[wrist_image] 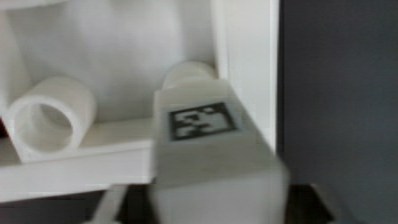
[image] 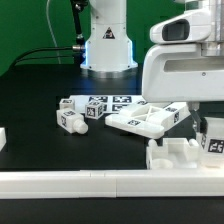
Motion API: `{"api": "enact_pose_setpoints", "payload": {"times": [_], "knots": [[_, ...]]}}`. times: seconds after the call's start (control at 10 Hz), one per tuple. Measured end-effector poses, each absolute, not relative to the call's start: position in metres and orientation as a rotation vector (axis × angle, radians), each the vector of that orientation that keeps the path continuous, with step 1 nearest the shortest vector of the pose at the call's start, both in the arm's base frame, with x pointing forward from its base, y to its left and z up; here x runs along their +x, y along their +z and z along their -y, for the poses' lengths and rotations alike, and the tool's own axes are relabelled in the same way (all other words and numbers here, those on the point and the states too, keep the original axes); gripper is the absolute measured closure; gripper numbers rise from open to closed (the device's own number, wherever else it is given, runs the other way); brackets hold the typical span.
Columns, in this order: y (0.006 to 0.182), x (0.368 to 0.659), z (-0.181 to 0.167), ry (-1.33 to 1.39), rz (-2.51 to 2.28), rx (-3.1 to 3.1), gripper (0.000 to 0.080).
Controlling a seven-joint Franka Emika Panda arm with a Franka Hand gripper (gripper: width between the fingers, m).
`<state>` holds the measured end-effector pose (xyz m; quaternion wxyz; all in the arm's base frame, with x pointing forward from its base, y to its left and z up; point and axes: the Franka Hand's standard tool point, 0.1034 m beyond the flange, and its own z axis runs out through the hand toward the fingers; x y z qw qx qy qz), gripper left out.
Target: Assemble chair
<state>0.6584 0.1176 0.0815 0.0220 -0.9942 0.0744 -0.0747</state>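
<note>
My gripper is at the exterior view's right, low over the table, shut on a chunky white chair leg with a marker tag. In the wrist view the leg runs out from between my fingers, its rounded end against a white chair part that has a round socket. That part lies against the front rail. A flat white slab with recesses, tagged blocks and a pegged leg lie loose in the table's middle.
A long plain white rail runs along the table's front edge. The robot base stands at the back with a cable beside it. A small white piece sits at the exterior view's left edge.
</note>
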Motion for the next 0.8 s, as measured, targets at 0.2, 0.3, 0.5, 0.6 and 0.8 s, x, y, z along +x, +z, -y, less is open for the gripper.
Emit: {"api": "enact_pose_setpoints", "payload": {"times": [0.2,0.3,0.5,0.6,0.8], "knots": [[0.0819,0.6598,-0.1145,-0.218,-0.511,-3.034,0.0514],[0.0813,0.6594,-0.1136,-0.202,-0.716,-2.988,0.0514],[0.0801,0.6575,-0.1105,-0.173,-1.25,-2.781,0.0514],[0.0797,0.6565,-0.1089,-0.131,-1.515,-2.622,0.0514],[0.0797,0.6557,-0.1073,-0.077,-1.811,-2.404,0.0513]]}}
